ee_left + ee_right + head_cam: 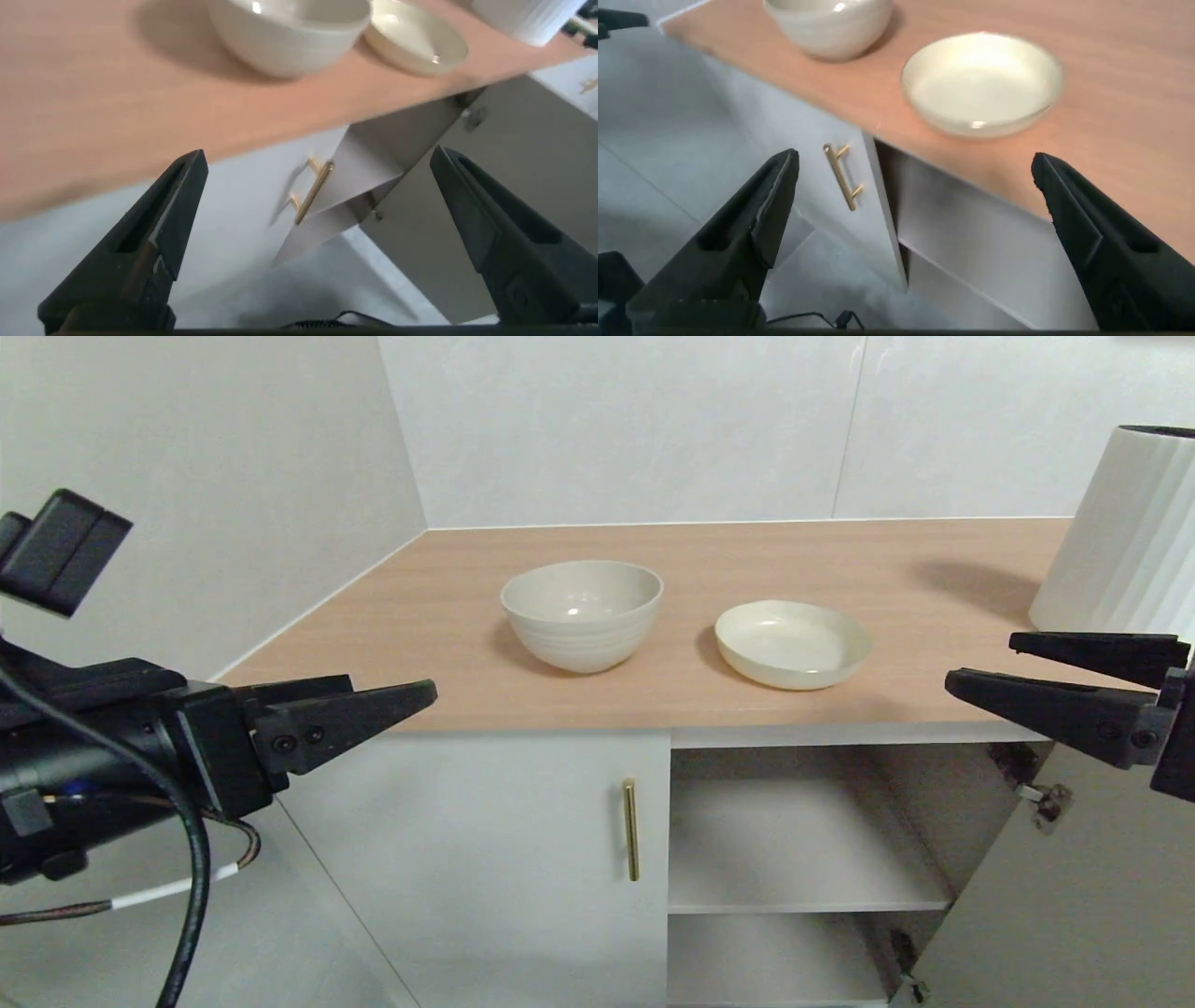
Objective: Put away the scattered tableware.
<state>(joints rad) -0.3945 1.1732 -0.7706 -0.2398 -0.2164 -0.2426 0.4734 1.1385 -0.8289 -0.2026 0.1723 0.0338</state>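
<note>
The left gripper (392, 687) hangs in front of the wooden worktop (439, 607), off its front corner, with its jaws spread wide and holding nothing. The right gripper (980, 661) is level with it on the other side, its jaws also spread and empty. Between the two sets of jaws and farther back, a deep pale bowl (583, 613) stands upright on the worktop, nearer the left jaws. A shallow cream dish (794, 642) sits just beside the bowl without touching it, nearer the right jaws, and both pieces are well apart from either gripper. Beyond the right jaws, a white ribbed cylinder (1120, 532) stands on the worktop. Below and between the jaws, the closed cabinet door (485, 859) carries a brass bar handle (631, 829). Next to it, the other door (1074, 905) hangs open under the right jaws, showing a white shelf (803, 859).
</note>
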